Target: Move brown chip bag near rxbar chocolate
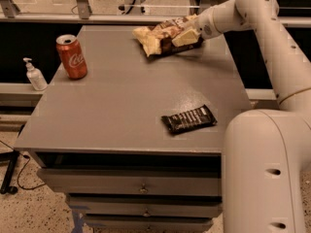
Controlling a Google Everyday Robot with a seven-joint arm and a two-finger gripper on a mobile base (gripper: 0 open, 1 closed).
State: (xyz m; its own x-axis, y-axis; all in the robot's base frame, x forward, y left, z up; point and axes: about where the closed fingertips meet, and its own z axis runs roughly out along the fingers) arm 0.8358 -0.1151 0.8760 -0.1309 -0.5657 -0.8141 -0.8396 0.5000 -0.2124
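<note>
The brown chip bag (160,35), dark brown with cream ends, lies at the far right of the grey table (121,106). My gripper (188,29) reaches in from the right, and its fingers (186,37) are closing on the bag's right end. The bag sits at or just above the tabletop. The rxbar chocolate (188,119), a flat black bar with white lettering, lies near the table's front right, well apart from the bag.
A red cola can (72,56) stands upright at the table's left side. A small white pump bottle (35,75) stands on a ledge left of the table. My white arm (265,144) fills the right side. Drawers are below the tabletop.
</note>
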